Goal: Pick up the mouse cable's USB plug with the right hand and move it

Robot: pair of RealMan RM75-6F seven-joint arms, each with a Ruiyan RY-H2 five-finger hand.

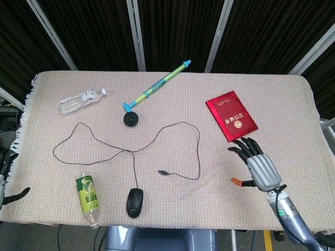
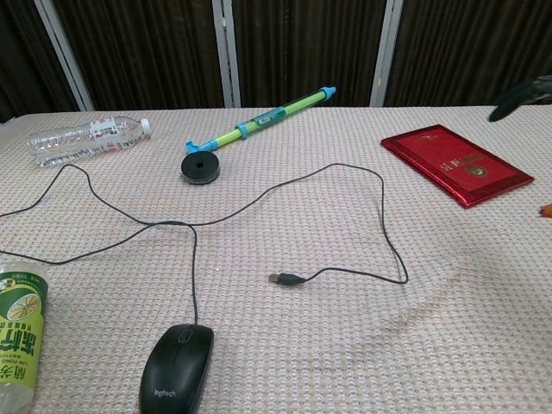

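Head view looks steeply down on the whole table (image 1: pixel 293 104); chest view, low, perhaps nearer, shares its middle.

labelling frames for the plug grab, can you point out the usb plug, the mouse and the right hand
usb plug (image 2: pixel 279 279): chest view, on the metal tip at the cable's free end
mouse (image 1: pixel 134 202): head view, on the middle of its black top
right hand (image 1: pixel 259 170): head view, on the grey back of the hand

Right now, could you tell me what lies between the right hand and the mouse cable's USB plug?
In the head view, only a loop of the mouse cable crosses the cloth between the right hand and the USB plug; otherwise the stretch is bare.
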